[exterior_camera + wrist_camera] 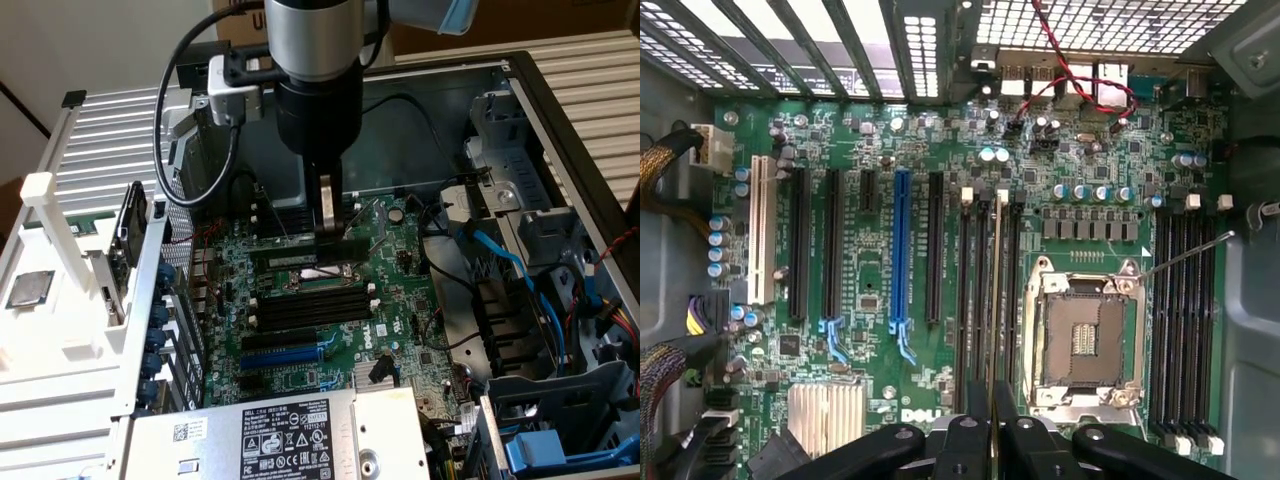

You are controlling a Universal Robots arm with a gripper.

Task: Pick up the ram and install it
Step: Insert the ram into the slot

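The hand (329,222) hangs inside the open computer case (560,120), straight above the motherboard (400,300), and its fingers are pinched on the ram (310,257). In the exterior view the ram is a dark green stick with a pale label, lying level along the board just above the bank of black memory slots (310,305), on the side of that bank nearest the case's far wall; whether its lower edge already touches a slot cannot be told from this view. In the wrist view the ram (995,290) appears edge-on as a thin pale line running out from between the black fingers (965,440), lined up along the memory slots (985,290) beside the CPU socket (1085,335). The socket is open, its metal frame and contact field bare, with a thin lever standing out from it at an angle. On the other side of the memory slots from the socket sits the blue expansion slot (901,250), flanked by black ones and a white one. In the exterior view the blue slot (285,355) lies just beyond the memory slots toward the power supply (270,430), whose labelled grey top fills the near edge. Blue and black cables (520,270) run through the drive bays on the exterior view's right of the motherboard.
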